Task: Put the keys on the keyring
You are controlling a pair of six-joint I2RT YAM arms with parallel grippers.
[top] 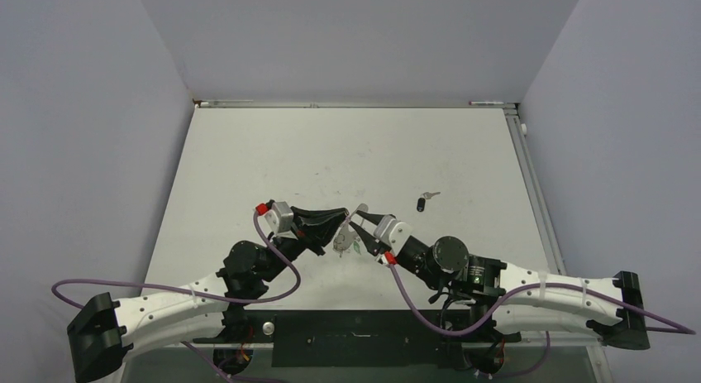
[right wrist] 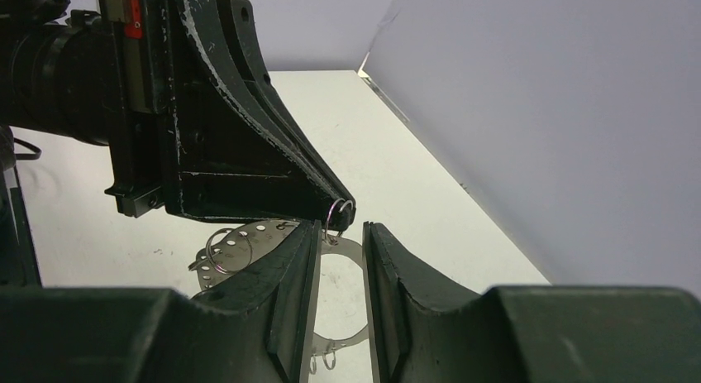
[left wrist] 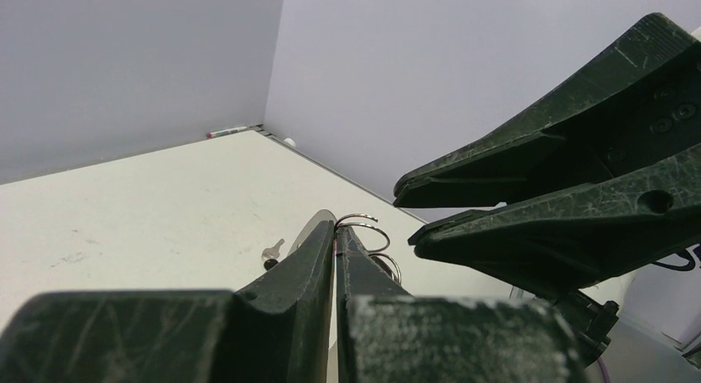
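Observation:
The keyring (right wrist: 248,236), a flat silver loop with punched holes and small wire rings, hangs in the air between both grippers. My left gripper (left wrist: 335,227) is shut on one of its small wire rings (left wrist: 368,231), seen pinched at the tip in the right wrist view. My right gripper (right wrist: 341,230) stands open, its fingers empty and just short of the keyring. The keyring (top: 343,239) shows a speck of green in the top view. The keys (top: 424,201), one with a black head, lie on the table to the right; the keys (left wrist: 271,253) also show past my left finger.
The white table (top: 273,160) is walled on the left, right and back. A metal rail (top: 529,176) runs along its right edge. Both arms (top: 248,267) meet tip to tip near the table's front centre.

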